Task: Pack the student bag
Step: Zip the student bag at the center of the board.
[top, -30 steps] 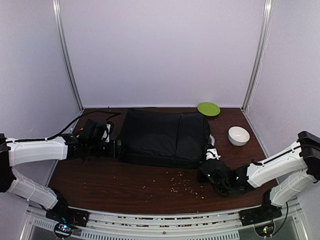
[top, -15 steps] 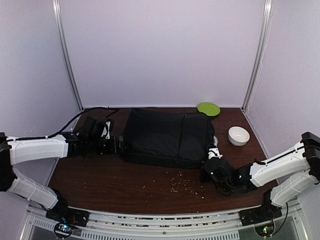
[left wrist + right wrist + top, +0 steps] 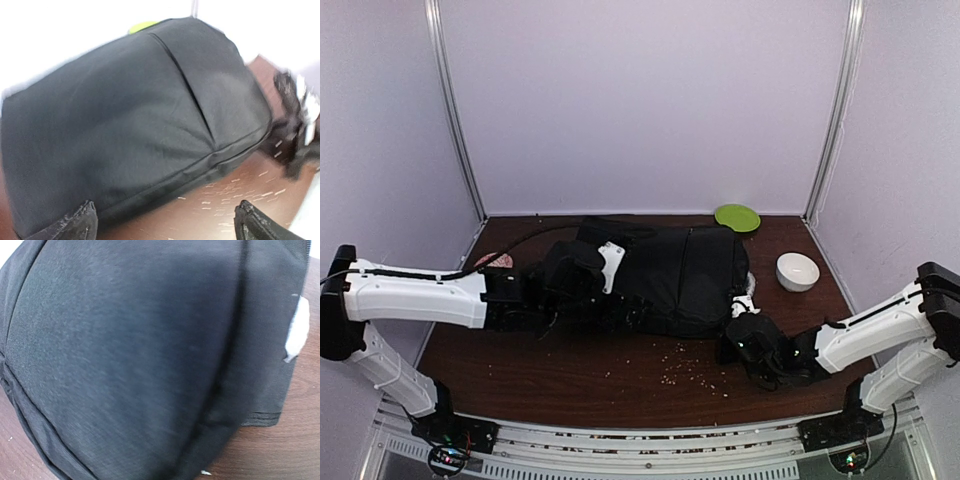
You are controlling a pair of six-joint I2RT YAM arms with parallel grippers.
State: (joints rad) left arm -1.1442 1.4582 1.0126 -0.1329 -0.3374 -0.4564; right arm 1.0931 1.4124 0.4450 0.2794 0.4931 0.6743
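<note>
The student bag [image 3: 685, 268] is a large black backpack lying flat at the middle of the table. It fills the left wrist view [image 3: 130, 105] and the right wrist view [image 3: 140, 350]. My left gripper [image 3: 620, 305] is low at the bag's near-left edge. In the left wrist view it [image 3: 167, 222] is open, fingertips [image 3: 80, 220] wide apart, with the bag's seam just ahead. My right gripper [image 3: 735, 338] is at the bag's near-right corner. Its fingers do not show in the right wrist view.
A green plate [image 3: 737, 217] lies at the back right and a white bowl [image 3: 798, 271] at the right. Pale crumbs [image 3: 685, 365] are scattered on the brown table in front of the bag. A white tag [image 3: 298, 332] hangs at the bag's right end.
My left arm has swung right from the bag's left end and now covers its near-left part. The right gripper has barely moved.
</note>
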